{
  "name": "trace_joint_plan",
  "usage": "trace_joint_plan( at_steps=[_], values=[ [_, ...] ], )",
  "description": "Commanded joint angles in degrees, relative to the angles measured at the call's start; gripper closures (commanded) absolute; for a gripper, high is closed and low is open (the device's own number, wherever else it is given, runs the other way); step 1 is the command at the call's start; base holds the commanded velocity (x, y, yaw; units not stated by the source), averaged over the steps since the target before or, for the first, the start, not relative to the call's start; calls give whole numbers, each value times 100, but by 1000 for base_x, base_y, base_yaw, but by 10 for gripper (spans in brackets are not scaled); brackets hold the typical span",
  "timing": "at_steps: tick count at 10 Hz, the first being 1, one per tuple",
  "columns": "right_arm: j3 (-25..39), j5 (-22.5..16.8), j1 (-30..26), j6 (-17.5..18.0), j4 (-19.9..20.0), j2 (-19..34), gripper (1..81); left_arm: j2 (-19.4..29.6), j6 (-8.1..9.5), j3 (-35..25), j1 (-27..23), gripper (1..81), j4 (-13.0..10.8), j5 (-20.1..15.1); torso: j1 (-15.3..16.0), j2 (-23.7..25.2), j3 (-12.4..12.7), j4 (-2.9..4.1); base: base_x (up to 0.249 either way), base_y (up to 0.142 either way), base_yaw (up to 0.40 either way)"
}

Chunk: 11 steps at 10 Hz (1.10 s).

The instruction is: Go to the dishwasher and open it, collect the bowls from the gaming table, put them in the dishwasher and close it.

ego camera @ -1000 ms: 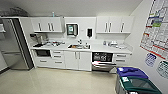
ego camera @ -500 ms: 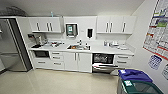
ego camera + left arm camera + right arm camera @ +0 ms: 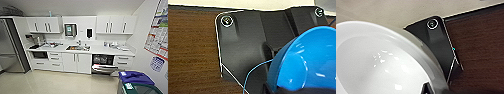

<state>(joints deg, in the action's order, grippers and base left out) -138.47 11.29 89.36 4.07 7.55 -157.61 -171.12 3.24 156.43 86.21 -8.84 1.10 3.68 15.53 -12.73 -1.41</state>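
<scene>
Steel-fronted dishwasher [image 3: 103, 63] is sitting open under the counter [image 3: 100, 50], right of the sink [image 3: 76, 47], as I'm facing it. My left wrist camera is showing a blue bowl [image 3: 308, 60], the right a white bowl [image 3: 378, 62]; whether either gripper is clenched I cannot tell.

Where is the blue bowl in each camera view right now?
Head view: the kitchen wall ahead, with the dishwasher open, right of the sink.
Left wrist view: the blue bowl sits close to the camera, in front of the robot's dark plate.
Right wrist view: a white bowl sits close to the camera, beside a similar dark plate.
Shared landmark: the brown wood-grain surface in both wrist views.
</scene>
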Motion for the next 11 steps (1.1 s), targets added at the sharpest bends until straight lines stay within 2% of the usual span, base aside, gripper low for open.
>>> trace_joint_plan(
  at_steps=[1,11],
  values=[
    [32,-241,-264,-3,-95,122,811,25,-8,11,-284,811,-48,-294,0,0,0,0,94,-76,0],
    [15,-250,-317,-3,-104,131,811,34,1,11,-293,811,-39,-294,-6,2,0,0,122,-76,0]
  ],
)
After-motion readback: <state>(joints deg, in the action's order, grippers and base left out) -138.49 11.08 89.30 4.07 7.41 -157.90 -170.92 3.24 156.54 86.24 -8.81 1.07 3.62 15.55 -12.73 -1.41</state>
